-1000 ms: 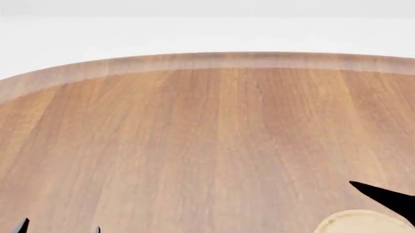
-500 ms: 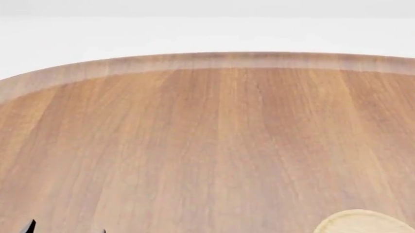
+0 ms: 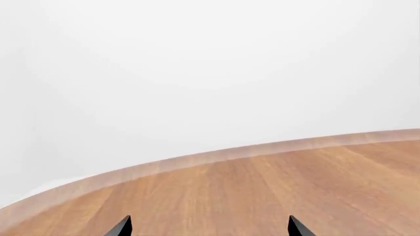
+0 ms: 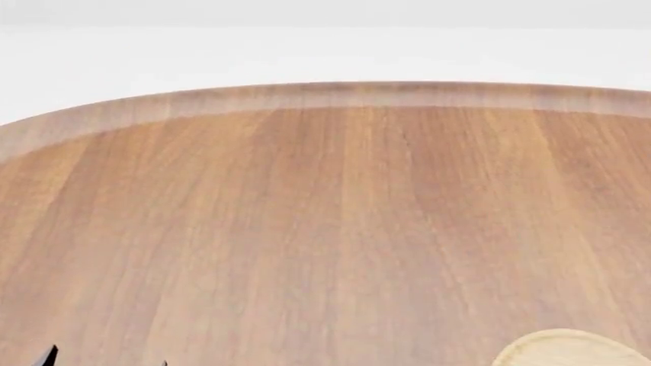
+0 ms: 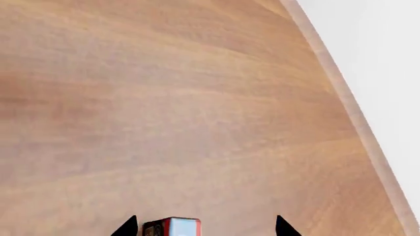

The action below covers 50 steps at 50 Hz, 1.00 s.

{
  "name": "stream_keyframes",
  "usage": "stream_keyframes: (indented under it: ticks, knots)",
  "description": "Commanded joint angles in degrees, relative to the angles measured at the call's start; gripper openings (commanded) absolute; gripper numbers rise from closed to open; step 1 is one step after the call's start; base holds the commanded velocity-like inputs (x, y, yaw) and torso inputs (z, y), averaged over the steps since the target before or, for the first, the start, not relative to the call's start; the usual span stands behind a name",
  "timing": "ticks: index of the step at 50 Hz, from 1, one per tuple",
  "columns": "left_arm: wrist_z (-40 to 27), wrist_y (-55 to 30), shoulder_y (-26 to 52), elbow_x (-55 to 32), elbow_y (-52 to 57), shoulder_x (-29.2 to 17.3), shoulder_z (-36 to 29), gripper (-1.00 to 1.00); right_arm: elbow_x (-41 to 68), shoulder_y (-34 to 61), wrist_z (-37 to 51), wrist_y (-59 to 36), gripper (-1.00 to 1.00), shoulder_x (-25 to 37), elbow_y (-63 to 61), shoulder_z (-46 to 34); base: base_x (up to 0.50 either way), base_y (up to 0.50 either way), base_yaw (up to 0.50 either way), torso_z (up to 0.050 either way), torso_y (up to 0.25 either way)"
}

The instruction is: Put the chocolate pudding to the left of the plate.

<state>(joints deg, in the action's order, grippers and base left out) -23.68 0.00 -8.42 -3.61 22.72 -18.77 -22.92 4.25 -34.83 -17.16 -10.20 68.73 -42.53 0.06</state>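
The chocolate pudding (image 5: pixel 172 227), a dark-brown carton with a light-blue top and red edge, shows only in the right wrist view, between the two spread fingertips of my right gripper (image 5: pixel 204 227), nearer one tip and touching neither. The right gripper is open and is out of the head view. The plate (image 4: pixel 575 349), a pale wooden disc, is partly cut off at the head view's bottom right. My left gripper (image 4: pixel 102 358) shows as two small black tips at the head view's bottom left. In the left wrist view it (image 3: pixel 208 227) is open and empty over the tabletop.
A round wooden tabletop (image 4: pixel 325 229) fills the head view, its far rim (image 4: pixel 325 95) curving across the top. The table edge (image 5: pixel 354 113) also runs along one side of the right wrist view. White floor lies beyond it.
The right gripper's black finger, seen above the plate one second ago, has left the head view. The left gripper's tips have shifted slightly right.
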Motion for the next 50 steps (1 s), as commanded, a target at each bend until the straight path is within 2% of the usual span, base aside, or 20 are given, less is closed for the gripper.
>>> stream_keyframes:
  ticks: [1,4,9,19,31,34,50]
  knots:
    - [-0.16,0.11,0.17,0.05,-0.37,-0.06,-0.34,1.0,-1.49,-0.31,1.0,5.32,1.0,-2.98,7.43,-4.25,0.0,0.0,0.0,0.0,0.0]
    - [-0.24,0.26,0.22,0.07,-0.52,-0.09,-0.35,1.0,0.26,-0.3,0.7,5.97,1.0,-3.14,8.76,-3.54,0.0,0.0,0.0,0.0,0.0]
    - [-0.2,0.68,0.32,0.39,-1.03,-0.06,-0.81,1.0,-1.86,6.89,-1.9,6.18,1.0,-6.41,16.45,-8.88,0.0,0.0,0.0,0.0,0.0]
    - [-0.31,0.39,0.45,0.57,-0.86,-0.2,-1.18,1.0,3.54,6.46,-2.22,8.48,1.0,-5.8,20.82,-4.7,0.0,0.0,0.0,0.0,0.0]
    - [-0.53,0.0,0.56,0.52,-0.72,-0.28,-1.45,1.0,3.78,7.41,-2.34,10.42,1.0,-7.27,23.87,-5.2,0.0,0.0,0.0,0.0,0.0]
    - [-0.56,0.1,0.52,0.72,-0.78,-0.28,-1.7,1.0,2.26,9.05,-2.88,11.95,1.0,-9.06,26.45,-7.49,0.0,0.0,0.0,0.0,0.0]
    - [-0.71,0.49,0.59,1.12,-1.32,-0.41,-2.43,1.0,3.53,11.06,-3.92,17.76,1.0,-13.33,36.27,-9.13,0.0,0.0,0.0,0.0,0.0]
